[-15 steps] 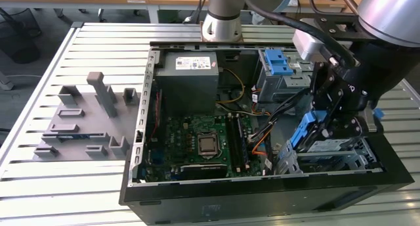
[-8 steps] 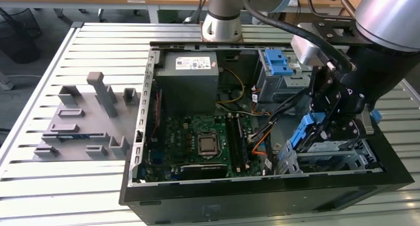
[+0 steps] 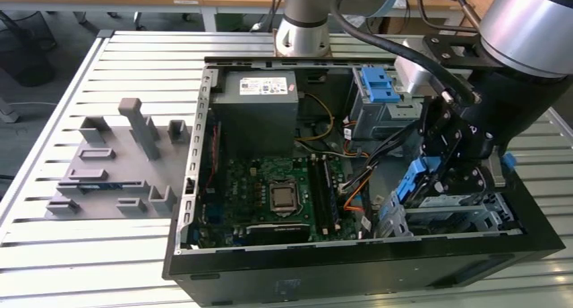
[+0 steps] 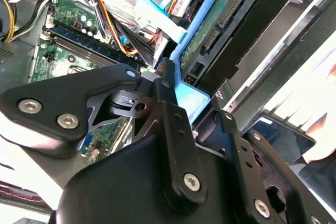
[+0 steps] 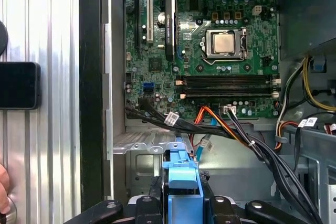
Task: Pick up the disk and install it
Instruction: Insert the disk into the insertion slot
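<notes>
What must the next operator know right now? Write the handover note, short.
Gripper: part open around the blue rail frame of the disk, inside the open computer case.
Disk: at the silver drive cage, in the case's near corner on the exterior view's right. Bundled cables run close beside it.
Done: disk picked up and brought to the cage.
Left: the install. The disk is between the fingers, not yet gripped; whether it has entered a bay cannot be told.
</notes>
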You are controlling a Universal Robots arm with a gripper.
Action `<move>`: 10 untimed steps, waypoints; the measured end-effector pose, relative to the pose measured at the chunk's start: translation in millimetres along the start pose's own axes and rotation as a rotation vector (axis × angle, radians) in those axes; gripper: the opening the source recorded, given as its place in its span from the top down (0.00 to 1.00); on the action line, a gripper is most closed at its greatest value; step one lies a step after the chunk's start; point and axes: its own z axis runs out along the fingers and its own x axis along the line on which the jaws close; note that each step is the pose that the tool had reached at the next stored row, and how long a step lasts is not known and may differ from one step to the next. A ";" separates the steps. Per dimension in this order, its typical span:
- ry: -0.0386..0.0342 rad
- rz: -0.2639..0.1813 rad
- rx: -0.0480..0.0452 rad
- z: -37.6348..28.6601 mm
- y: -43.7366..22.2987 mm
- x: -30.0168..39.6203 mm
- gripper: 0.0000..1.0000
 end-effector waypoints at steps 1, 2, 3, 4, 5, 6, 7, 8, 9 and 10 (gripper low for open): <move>0.0001 0.000 -0.0003 0.6 0.0 0.0 0.63; 0.0001 0.000 -0.0005 0.7 0.0 0.0 0.63; 0.0001 0.000 -0.0005 0.7 0.0 0.0 0.63; 0.0002 0.000 -0.0005 0.7 0.0 0.0 0.63; 0.0002 0.000 -0.0005 0.7 0.0 0.0 0.63; 0.0001 0.000 -0.0005 0.8 0.0 0.0 0.63; 0.0000 0.000 -0.0005 0.8 0.0 0.0 0.63; 0.0000 0.000 -0.0005 0.8 0.0 0.0 0.63; 0.0001 0.000 -0.0005 0.9 0.0 0.0 0.63; 0.0000 0.000 -0.0005 0.9 0.0 0.0 0.63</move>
